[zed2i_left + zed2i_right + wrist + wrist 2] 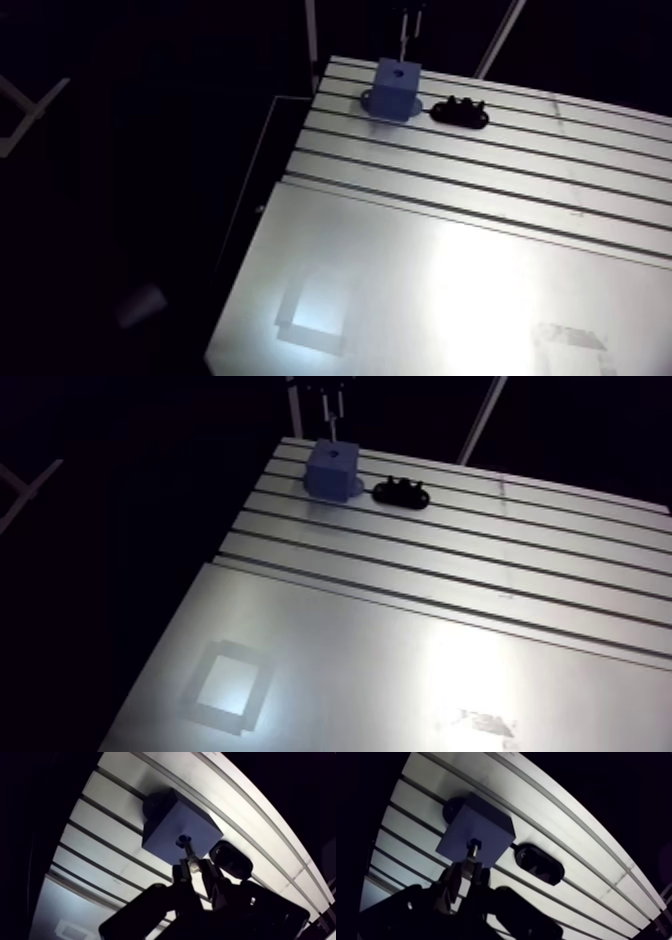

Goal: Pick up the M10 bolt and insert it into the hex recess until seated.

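Note:
A blue block (396,86) with a small recess (183,840) in its top face stands on the slotted aluminium table (480,230) near the far edge. In the wrist view my gripper (195,868) is shut on the M10 bolt (190,854), a thin bright shaft held upright between the fingers. The bolt's lower end sits right at the recess in the block's top. In the arm view the bolt (404,38) hangs straight above the block (333,468).
A black oval holder (459,112) lies on the table just beside the blue block, also seen in the wrist view (540,864). A bright rectangular patch (318,318) shows on the smooth plate at the near end. The table's edge runs close behind the block.

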You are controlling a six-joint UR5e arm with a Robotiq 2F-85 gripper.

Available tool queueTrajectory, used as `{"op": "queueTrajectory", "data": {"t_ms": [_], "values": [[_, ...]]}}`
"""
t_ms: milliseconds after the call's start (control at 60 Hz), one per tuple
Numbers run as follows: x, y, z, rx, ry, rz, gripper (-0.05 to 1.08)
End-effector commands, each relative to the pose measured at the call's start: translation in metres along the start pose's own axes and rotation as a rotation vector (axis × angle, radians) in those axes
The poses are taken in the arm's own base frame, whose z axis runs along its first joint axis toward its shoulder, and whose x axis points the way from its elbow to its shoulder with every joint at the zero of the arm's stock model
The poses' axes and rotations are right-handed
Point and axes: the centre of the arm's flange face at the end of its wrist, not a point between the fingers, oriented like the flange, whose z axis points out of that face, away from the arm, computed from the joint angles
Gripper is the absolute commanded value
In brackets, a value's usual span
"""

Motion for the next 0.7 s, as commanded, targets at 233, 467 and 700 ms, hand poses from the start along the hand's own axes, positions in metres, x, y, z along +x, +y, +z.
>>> {"op": "queueTrajectory", "data": {"t_ms": [233,467,700], "values": [[-0.0014,-0.0011,0.0070,0.000,-0.003,0.003,0.86],[-0.0011,-0.0009,0.0081,-0.004,0.003,0.002,0.85],[-0.0014,-0.0022,0.0100,-0.005,0.000,0.000,0.85]]}}
